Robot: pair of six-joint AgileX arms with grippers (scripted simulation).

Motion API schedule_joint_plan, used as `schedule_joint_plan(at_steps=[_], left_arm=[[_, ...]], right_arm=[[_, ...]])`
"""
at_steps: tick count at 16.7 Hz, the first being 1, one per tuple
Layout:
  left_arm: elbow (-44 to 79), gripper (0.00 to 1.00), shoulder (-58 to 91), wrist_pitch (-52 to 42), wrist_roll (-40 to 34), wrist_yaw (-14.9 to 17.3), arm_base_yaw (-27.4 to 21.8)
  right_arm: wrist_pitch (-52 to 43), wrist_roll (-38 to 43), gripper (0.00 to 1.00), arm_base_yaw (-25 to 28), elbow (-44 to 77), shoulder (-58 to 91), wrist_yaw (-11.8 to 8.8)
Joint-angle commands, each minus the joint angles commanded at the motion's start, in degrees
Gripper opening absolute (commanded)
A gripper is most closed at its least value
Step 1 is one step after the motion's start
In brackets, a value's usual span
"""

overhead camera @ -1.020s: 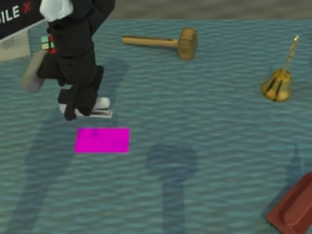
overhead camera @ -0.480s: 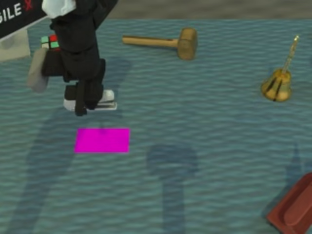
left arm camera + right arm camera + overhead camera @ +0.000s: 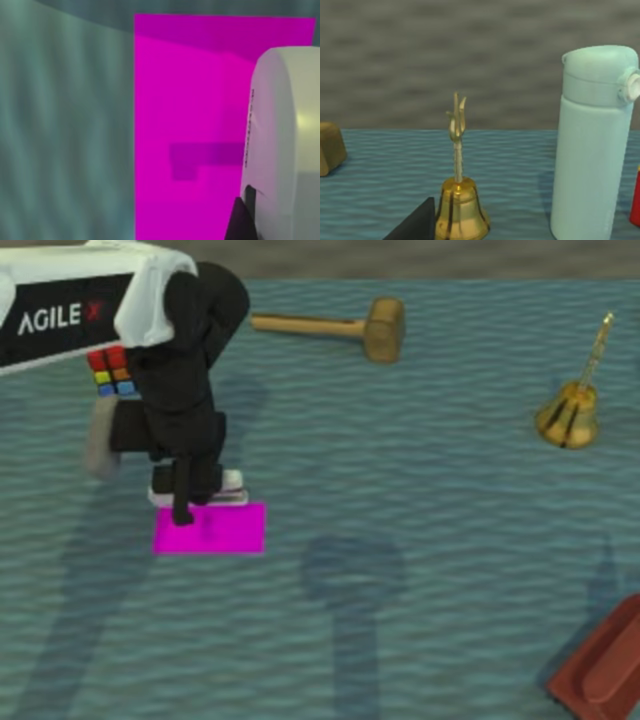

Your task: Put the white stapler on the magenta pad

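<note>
stapler (image 3: 230, 483) nearer magenta pad (image 3: 225, 532), in left tool (image 3: 188, 502); puzzle cube (image 3: 110, 372) behind

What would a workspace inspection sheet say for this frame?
Surface: teal rippled tabletop, arm shadows across it.
Job's things: small white-grey stapler held over the far edge of the flat magenta pad; the left wrist view shows it above the pad, casting a shadow on it, not yet set down.
Clutter: wooden mallet at the far edge; brass hand bell at right; dark red tray at near right; coloured puzzle cube beside the left arm; pale blue flask in the right wrist view only.
Grippers: left gripper shut on the stapler; right gripper empty.
Cables: nothing seen.
Surroundings: grey backdrop behind the table.
</note>
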Motion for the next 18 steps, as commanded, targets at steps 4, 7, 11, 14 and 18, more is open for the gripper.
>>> schedule_joint_plan(at_steps=[4, 7, 11, 14, 18], left_arm=[[-4.2, 0.0, 1.4, 5.1, 0.3, 0.0, -0.3], [-4.2, 0.0, 1.4, 5.1, 0.3, 0.0, -0.3], [-4.2, 0.3, 1.4, 5.1, 0.3, 0.0, -0.3], [-4.2, 0.53, 1.4, 5.1, 0.3, 0.0, -0.3], [-4.2, 0.83, 1.4, 5.1, 0.3, 0.0, -0.3]], right_arm=[[0.0, 0.0, 1.0, 0.0, 0.0, 0.0, 0.0], [0.0, 0.0, 1.0, 0.0, 0.0, 0.0, 0.0], [0.0, 0.0, 1.0, 0.0, 0.0, 0.0, 0.0], [0.0, 0.0, 1.0, 0.0, 0.0, 0.0, 0.0], [0.0, 0.0, 1.0, 0.0, 0.0, 0.0, 0.0]])
